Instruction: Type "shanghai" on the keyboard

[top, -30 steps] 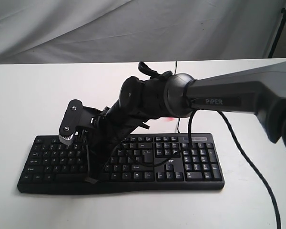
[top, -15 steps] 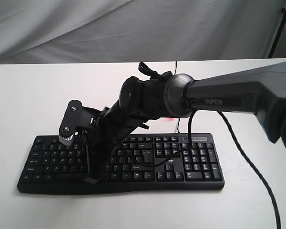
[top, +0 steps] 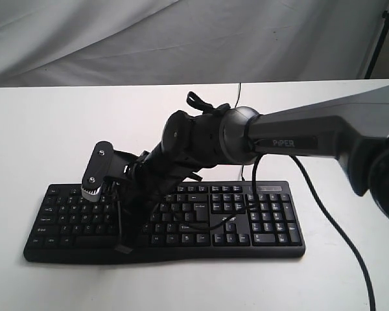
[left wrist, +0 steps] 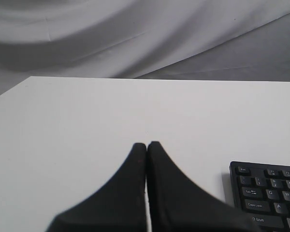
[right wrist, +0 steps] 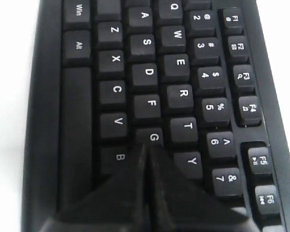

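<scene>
The black keyboard lies on the white table, its "acer" logo facing the front edge. My right arm reaches across it from the right. The right gripper points down over the letter keys left of the middle. In the right wrist view the right gripper is shut, and its tips lie at the edge of the G key, covering the key beyond it on the keyboard. My left gripper is shut and empty over bare table, beside the keyboard's Esc corner.
The arm's black cable hangs down across the table at the right. The keyboard's thin cable runs toward the far table edge. A grey cloth forms the backdrop and a dark stand leg shows at the top right.
My right arm has dipped a little lower toward the keys over the last half second, with the wrist dropping slightly. The keyboard has not moved.
</scene>
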{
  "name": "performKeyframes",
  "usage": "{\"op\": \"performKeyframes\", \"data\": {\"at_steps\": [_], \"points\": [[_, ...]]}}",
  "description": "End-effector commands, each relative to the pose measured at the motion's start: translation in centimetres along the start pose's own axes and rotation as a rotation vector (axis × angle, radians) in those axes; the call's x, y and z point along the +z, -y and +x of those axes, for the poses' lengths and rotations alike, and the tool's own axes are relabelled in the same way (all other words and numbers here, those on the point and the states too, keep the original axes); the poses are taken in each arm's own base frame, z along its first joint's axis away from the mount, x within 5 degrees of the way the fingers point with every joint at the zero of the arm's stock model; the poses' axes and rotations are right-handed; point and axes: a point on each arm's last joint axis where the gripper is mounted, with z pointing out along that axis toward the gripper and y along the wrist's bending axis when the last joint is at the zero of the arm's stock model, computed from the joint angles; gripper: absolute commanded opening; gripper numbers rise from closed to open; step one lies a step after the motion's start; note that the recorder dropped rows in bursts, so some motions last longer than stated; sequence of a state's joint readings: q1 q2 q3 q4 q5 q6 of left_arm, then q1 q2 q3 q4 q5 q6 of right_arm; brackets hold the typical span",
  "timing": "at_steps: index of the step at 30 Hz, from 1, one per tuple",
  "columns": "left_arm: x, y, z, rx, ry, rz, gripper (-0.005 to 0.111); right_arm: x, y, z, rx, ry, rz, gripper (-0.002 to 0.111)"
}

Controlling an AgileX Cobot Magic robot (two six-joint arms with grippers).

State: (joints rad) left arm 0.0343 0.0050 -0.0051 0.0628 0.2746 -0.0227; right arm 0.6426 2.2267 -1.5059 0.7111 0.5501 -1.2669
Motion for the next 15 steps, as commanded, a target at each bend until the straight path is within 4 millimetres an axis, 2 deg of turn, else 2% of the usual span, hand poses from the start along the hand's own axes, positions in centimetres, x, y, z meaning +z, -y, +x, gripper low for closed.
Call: {"op": "performKeyframes", "data": {"at_steps": [1, 5, 15], "points": [[0.0, 0.0, 0.1, -0.001, 0.009, 0.004, 0.001, -0.9, 0.2, -0.4, -0.019, 0.013, 0.022, 0.000], [0.0, 0.0, 0.1, -0.001, 0.009, 0.004, 0.001, -2.2, 0.3, -1.3, -0.035, 0.038, 0.047, 0.000], [0.0, 0.0, 0.1, -0.001, 0.009, 0.004, 0.001, -1.9, -0.2, -1.9, -0.034, 0.057, 0.059, 0.000]]}}
